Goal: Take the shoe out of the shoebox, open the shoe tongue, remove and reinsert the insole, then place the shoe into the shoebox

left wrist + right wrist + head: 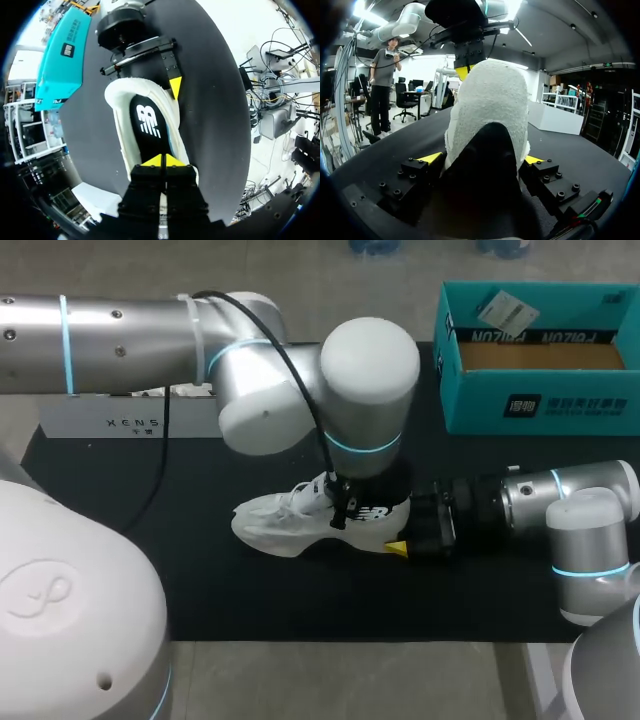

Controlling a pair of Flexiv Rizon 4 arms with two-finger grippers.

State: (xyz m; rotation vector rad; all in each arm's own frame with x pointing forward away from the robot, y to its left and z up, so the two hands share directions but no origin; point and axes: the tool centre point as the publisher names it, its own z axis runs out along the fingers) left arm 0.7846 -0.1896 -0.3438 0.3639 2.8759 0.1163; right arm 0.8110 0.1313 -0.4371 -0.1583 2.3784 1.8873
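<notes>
The left pincer [163, 160] points down into the shoe's [290, 520] mouth. Its two yellow tips are pressed together at the front end of the black insole [148, 120], which lies flat inside. Whether anything thin is pinched between the tips cannot be told.

The right pincer [482, 159] comes in low from the desk's right side and grips the heel. One yellow tip lies against each flank of the white heel cup, and the dark heel patch faces the wrist between the fingers. In the left wrist view, one of those tips shows just beside the heel rim.

The shoe is white and stands on its sole near the middle of the black desk [200, 580], out of the box. Its toe points toward the left edge and its heel toward the right. Its laces are bunched just under the left wrist.

The shoebox [540, 400] is teal and open. It sits at the far right corner, well apart from the shoe, and shows a brown floor inside. A long white box [100, 422] lies along the far left edge, partly under the left arm.
</notes>
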